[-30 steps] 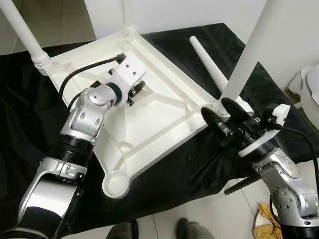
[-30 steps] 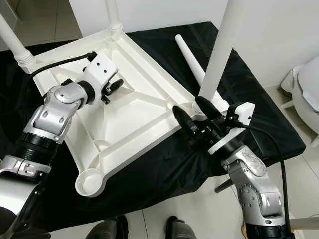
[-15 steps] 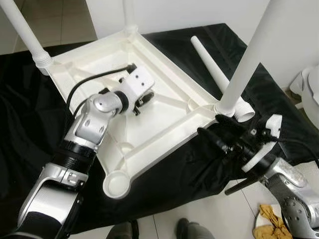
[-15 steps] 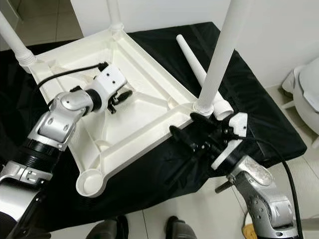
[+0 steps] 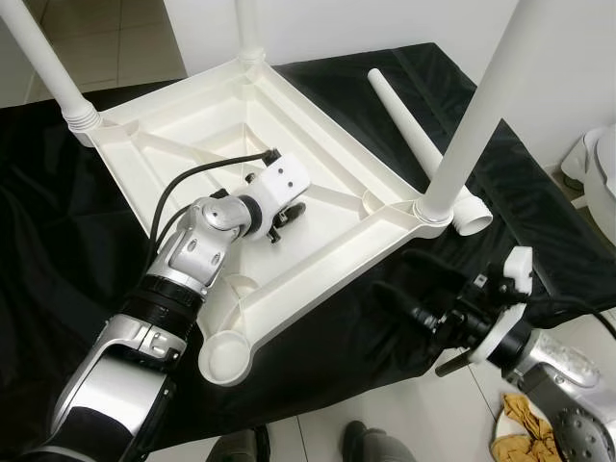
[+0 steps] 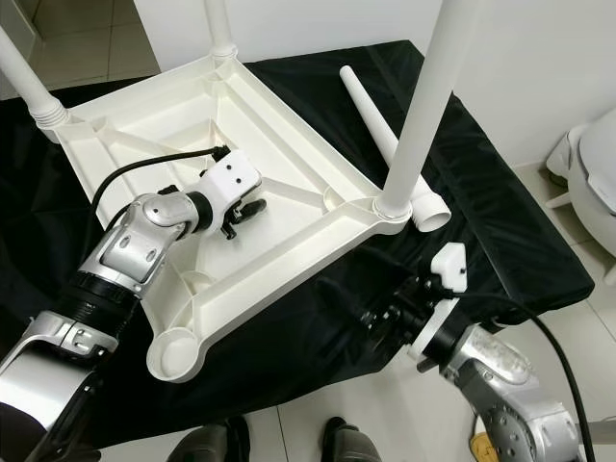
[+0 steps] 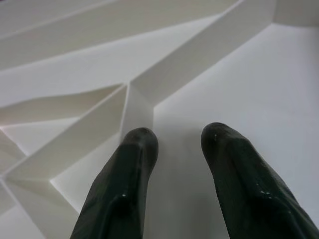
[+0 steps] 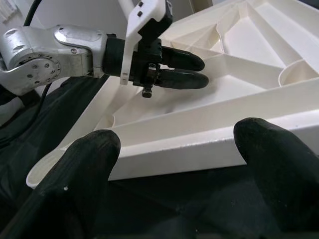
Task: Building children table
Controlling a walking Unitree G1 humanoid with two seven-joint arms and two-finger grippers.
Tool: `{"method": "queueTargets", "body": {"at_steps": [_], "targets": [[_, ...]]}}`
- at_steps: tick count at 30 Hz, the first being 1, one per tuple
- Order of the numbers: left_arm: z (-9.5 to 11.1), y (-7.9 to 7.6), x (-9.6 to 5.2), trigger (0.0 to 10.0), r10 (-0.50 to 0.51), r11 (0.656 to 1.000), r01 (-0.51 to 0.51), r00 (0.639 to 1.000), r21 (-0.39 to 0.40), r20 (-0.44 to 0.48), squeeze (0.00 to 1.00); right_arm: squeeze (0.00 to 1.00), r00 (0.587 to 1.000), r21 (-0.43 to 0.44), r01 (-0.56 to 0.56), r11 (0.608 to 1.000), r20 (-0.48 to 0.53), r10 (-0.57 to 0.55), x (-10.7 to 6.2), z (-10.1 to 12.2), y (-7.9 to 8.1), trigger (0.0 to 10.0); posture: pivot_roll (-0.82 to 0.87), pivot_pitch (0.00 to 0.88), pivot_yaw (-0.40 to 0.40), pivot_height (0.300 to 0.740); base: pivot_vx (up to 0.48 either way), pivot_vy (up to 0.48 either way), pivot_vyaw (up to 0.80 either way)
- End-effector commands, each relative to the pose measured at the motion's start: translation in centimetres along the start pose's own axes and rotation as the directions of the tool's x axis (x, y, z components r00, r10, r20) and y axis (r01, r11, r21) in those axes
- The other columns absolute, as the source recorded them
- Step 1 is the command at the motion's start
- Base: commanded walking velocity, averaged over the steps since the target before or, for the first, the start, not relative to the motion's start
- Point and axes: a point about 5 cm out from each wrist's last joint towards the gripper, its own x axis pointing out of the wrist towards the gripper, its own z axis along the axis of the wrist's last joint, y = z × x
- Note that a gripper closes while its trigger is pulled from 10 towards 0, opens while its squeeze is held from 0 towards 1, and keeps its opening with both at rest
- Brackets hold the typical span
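Left eye view: a white plastic table top (image 5: pixel 318 197) lies upside down on a black cloth (image 5: pixel 58 250), ribbed underside up. Three white legs stand in its corner sockets: one at the far left (image 5: pixel 43 60), one at the far corner (image 5: pixel 246 27), one at the right corner (image 5: pixel 476 115). The near corner socket (image 5: pixel 226 356) is bare. A fourth, loose leg (image 5: pixel 423 154) lies on the cloth just beyond the right corner, its open end beside the standing leg's base. The left gripper (image 5: pixel 286 217) rests inside the underside near the middle ribs, fingers a little apart and holding nothing. The right gripper (image 5: pixel 409 294) sits low over the cloth, near the top's near right edge but apart from it (black on black, so its fingers are hard to read here).

Right eye view: the same layout, with the right arm's white wrist housing (image 6: pixel 449 267) showing above the cloth's edge and two shoe tips (image 6: pixel 274 445) on the tiled floor.

Left wrist view: two black fingers (image 7: pixel 122 184) with a narrow gap point at a junction of ribs (image 7: pixel 134 94); nothing lies between them.

Right wrist view: the right gripper's fingers (image 8: pixel 75 174) are spread wide and empty, facing the table top's side wall (image 8: pixel 209 144), with the left gripper beyond.
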Motion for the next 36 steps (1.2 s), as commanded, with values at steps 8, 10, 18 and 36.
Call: {"method": "queueTargets", "body": {"at_steps": [8,10,18,36], "targets": [[-1.1,1.7,0.2,10.0,0.159,0.987,-0.160,0.984,-0.005,-0.076,0.00,0.00,1.000,0.018,-0.029,0.999,-0.010,0.030,-0.5,0.0,1.4,10.0,-0.10,0.210,0.101,0.740,0.000,0.000,0.00],[-1.2,2.1,0.3,10.0,0.175,0.984,-0.177,0.980,-0.010,-0.091,0.00,0.00,0.999,0.023,-0.037,0.999,-0.016,0.038,-0.4,-0.2,1.7,10.0,-0.10,0.212,0.103,0.740,0.000,0.000,0.00],[0.3,3.9,0.1,10.0,0.232,0.973,-0.233,0.972,-0.006,-0.047,0.00,0.00,0.997,0.029,-0.073,0.997,-0.022,0.073,-0.2,-0.4,2.5,10.0,-0.10,0.215,0.107,0.740,0.000,0.000,0.00],[2.6,5.3,-1.1,10.0,0.248,0.969,-0.248,0.967,-0.004,0.056,0.00,0.00,0.998,0.003,-0.054,0.999,-0.016,0.054,-0.2,-0.2,1.8,10.0,-0.11,0.206,0.099,0.740,0.000,0.000,0.00]]}}
